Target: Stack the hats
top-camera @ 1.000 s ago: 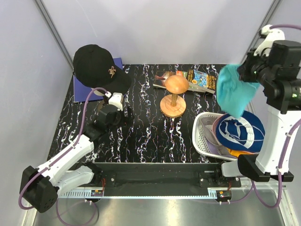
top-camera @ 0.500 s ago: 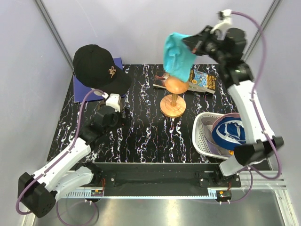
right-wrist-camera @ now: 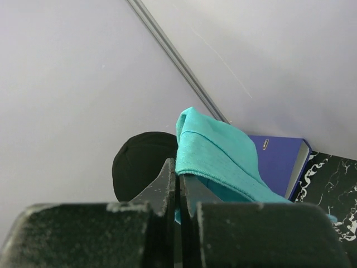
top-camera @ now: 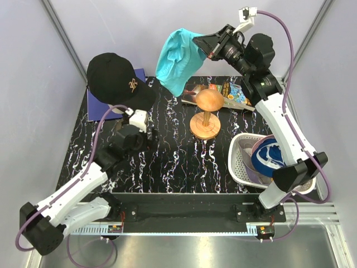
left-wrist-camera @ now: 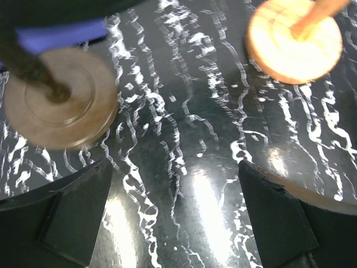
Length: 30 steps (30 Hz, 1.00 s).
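My right gripper (top-camera: 202, 40) is shut on the brim of a teal hat (top-camera: 178, 58) and holds it high over the back of the table, between a black cap (top-camera: 114, 78) and a bare wooden stand (top-camera: 206, 111). In the right wrist view the jaws (right-wrist-camera: 179, 178) pinch the teal hat (right-wrist-camera: 223, 156), with the black cap (right-wrist-camera: 142, 167) behind them. A blue-and-white hat (top-camera: 276, 159) lies on other hats in a white basket (top-camera: 239, 162). My left gripper (top-camera: 136, 120) is open and empty (left-wrist-camera: 175, 223), low over the table in front of the black cap.
The black cap sits on a stand with a round wooden base (left-wrist-camera: 58, 106), in front of a blue binder (top-camera: 96, 109). The bare stand's base (left-wrist-camera: 294, 39) is at mid table. Books (top-camera: 237, 95) lie behind it. Grey walls enclose the table.
My right arm has swung left with the teal hat, from above the basket to high over the back middle, near the black cap. The left arm has barely moved.
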Each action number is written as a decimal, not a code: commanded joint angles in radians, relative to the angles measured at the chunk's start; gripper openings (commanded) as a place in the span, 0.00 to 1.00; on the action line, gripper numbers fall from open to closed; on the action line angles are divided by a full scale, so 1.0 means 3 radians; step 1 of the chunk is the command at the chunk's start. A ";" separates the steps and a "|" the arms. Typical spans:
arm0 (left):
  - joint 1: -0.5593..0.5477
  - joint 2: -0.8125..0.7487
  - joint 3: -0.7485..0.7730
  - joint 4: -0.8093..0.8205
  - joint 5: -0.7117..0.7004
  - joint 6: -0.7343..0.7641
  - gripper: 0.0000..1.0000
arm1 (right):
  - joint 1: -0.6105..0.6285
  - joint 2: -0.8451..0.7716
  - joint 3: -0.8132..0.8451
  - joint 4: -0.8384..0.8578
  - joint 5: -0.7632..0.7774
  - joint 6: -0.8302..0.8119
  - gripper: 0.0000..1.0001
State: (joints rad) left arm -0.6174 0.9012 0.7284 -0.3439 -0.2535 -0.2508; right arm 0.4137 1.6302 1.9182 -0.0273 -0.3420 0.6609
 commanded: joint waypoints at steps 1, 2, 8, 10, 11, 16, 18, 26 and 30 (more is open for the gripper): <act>-0.0288 0.0125 0.0358 0.0113 -0.0111 0.0279 0.99 | 0.0073 -0.0224 0.0131 -0.0123 0.0474 -0.0183 0.00; -0.0400 0.0140 0.0399 0.0108 -0.0106 0.0274 0.99 | 0.0073 -0.0259 0.0095 -0.0154 0.0516 -0.0183 0.00; -0.0911 0.0222 0.0833 0.0062 0.0022 0.0289 0.98 | 0.0150 -0.0428 -0.0181 -0.0206 0.0736 -0.0244 0.00; -0.1081 0.0253 0.1079 0.0174 -0.0253 0.0294 0.98 | 0.0196 -0.0494 -0.0263 -0.0251 0.0868 -0.0265 0.00; -0.1213 0.0288 0.1171 0.0256 -0.0361 0.0319 0.99 | 0.0216 -0.0520 -0.0294 -0.0257 0.0904 -0.0285 0.00; -0.1286 0.1058 0.1984 0.1036 -0.0965 0.0631 0.99 | 0.0440 -0.0653 -0.0457 -0.0298 0.1349 -0.0281 0.00; -0.1286 0.1275 0.2260 0.1313 -0.1098 0.0672 0.99 | 0.0492 -0.0668 -0.0478 -0.0293 0.1528 -0.0260 0.00; -0.1240 0.2006 0.3063 0.1397 -0.1424 0.0525 0.98 | 0.0686 -0.0740 -0.0493 -0.0334 0.1779 -0.0143 0.00; -0.1107 0.2048 0.3018 0.1585 -0.1318 0.0340 0.95 | 0.0738 -0.0745 -0.0483 -0.0333 0.1794 -0.0102 0.00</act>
State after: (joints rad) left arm -0.9874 1.5208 1.5967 0.0067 -0.6018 -0.0975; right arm 0.6128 1.4506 1.7664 -0.1696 0.1432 0.6090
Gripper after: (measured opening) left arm 0.970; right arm 0.017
